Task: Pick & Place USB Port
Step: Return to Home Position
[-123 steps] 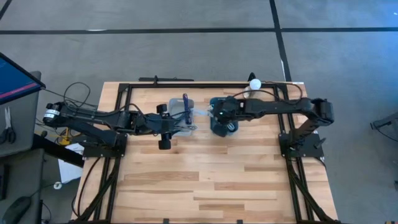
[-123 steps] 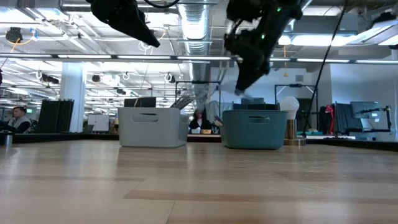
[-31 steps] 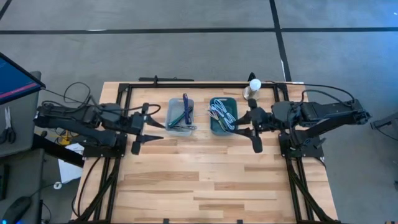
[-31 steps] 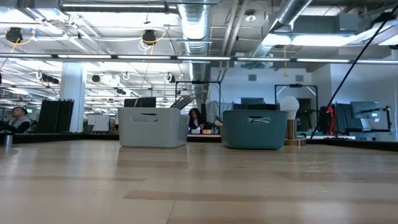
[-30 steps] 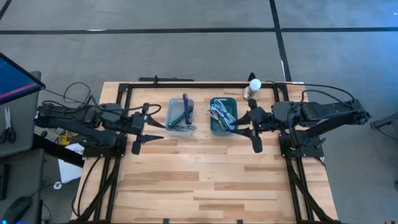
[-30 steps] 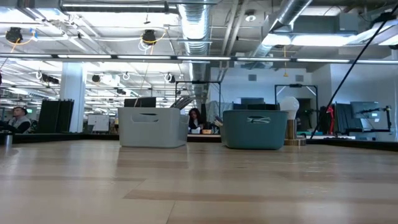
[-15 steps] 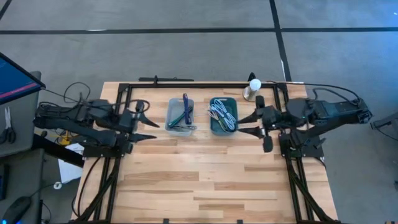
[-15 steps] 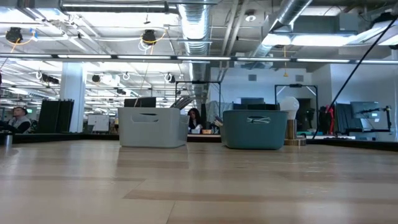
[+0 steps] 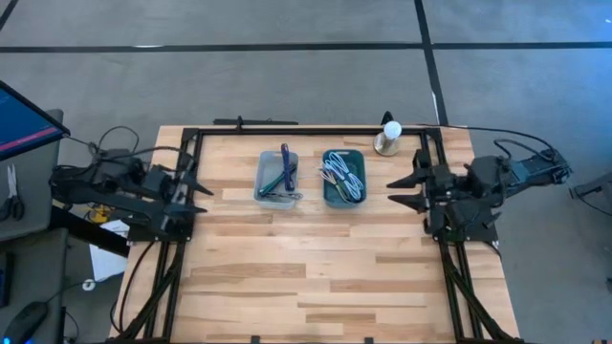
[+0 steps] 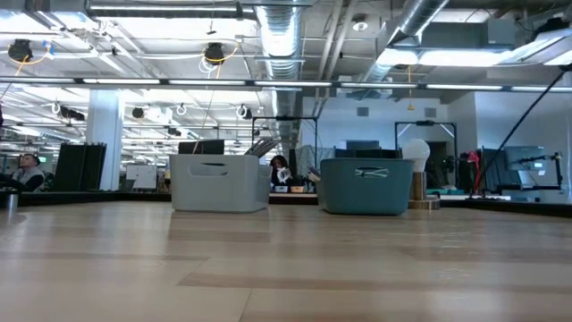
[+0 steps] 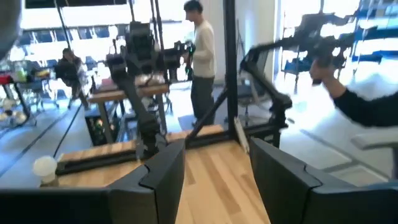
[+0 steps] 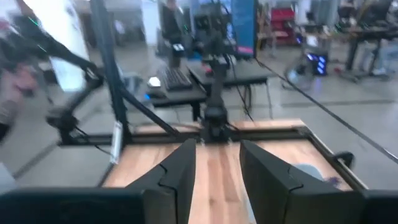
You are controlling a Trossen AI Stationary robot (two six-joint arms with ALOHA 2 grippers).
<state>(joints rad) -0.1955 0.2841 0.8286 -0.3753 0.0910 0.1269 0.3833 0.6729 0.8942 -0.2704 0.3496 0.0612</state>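
Observation:
Two small bins stand side by side at the far middle of the table: a light grey bin (image 9: 277, 178) (image 10: 219, 183) holding dark and blue cable-like pieces, and a teal bin (image 9: 344, 177) (image 10: 366, 186) holding white and grey ones. Which piece is the USB port I cannot tell. My left gripper (image 9: 194, 186) (image 11: 214, 168) stands open at the table's left edge, pointing toward the bins. My right gripper (image 9: 400, 191) (image 12: 217, 165) stands open near the right edge, facing it. Both hold nothing.
A white-topped round stand (image 9: 389, 136) (image 10: 416, 174) sits at the far edge right of the teal bin. A black frame (image 9: 191, 143) borders the table. Bare wood (image 9: 316, 268) lies nearer than the bins. A person (image 11: 200, 56) stands beyond the table.
Both arms have drawn back from the bins: my left gripper toward the table's left edge, my right gripper toward the right edge. The left stays open and the right has opened, with nothing between the fingers. The bins have not moved, but the white cable now lies in the teal bin.

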